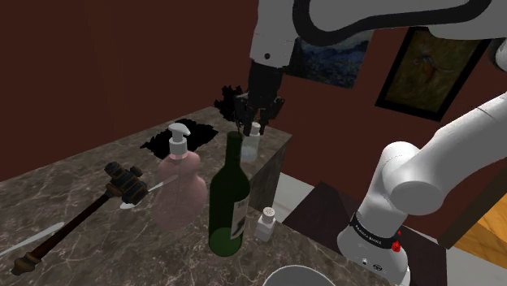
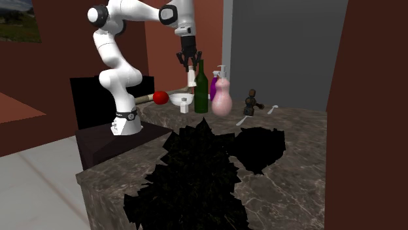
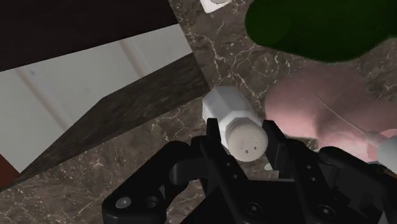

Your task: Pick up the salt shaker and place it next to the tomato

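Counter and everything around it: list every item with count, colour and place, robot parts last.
Salt shaker: one, white, clasped in the gripper above the counter.
Wine bottle: one, dark green, upright on the counter.
Second shaker: one, white, standing by the bottle.
Soap dispenser: one, pink, beside the bottle.
Bowl: one, white, near the bottle.
Tomato: one, red, beside the bowl.
Long-handled tool: one, dark brown, lying on the counter.
Gripper: one, black, shut on the salt shaker.
Arm: one, white, reaching over the counter.
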Available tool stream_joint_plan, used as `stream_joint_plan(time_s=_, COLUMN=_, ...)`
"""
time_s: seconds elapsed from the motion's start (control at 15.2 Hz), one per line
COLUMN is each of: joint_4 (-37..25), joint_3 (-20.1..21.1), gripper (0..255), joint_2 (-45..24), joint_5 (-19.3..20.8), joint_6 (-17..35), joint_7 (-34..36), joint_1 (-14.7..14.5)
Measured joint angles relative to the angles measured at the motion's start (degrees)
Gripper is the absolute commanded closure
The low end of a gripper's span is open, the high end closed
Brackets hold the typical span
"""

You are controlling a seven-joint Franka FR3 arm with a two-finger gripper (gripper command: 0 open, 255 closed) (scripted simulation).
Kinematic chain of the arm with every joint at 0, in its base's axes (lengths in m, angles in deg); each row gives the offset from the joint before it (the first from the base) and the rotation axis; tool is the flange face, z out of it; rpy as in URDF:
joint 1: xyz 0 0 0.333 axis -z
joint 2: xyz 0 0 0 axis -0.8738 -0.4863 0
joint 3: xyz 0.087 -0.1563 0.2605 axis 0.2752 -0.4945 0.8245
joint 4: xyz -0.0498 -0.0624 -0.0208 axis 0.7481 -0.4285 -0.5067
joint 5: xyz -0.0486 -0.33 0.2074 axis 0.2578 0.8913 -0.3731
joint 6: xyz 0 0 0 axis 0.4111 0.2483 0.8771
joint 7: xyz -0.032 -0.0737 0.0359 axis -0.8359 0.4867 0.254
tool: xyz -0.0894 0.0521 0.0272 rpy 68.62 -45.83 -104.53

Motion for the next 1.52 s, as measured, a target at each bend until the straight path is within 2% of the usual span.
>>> stream_joint_plan(time_s=0.46, joint_4=7.41, joint_3=4.42, gripper=255, joint_2=10.70, joint_5=-4.58, joint_6=-2.36, joint_7=6.30, joint_1=-4.62)
stream_joint_plan(time_s=0.73, joint_4=9.15, joint_3=7.31, gripper=255, joint_2=15.53, joint_5=-7.38, joint_6=-4.75, joint_7=10.50, joint_1=-7.42)
stream_joint_plan(time_s=1.12, joint_4=11.00, joint_3=12.46, gripper=255, joint_2=22.37, joint_5=-12.45, joint_6=-8.36, joint_7=17.86, joint_1=-12.24)
stream_joint_plan(time_s=1.52, joint_4=8.60, joint_3=19.05, gripper=255, joint_2=24.87, joint_5=-17.64, joint_6=-11.06, joint_7=26.26, joint_1=-15.82)
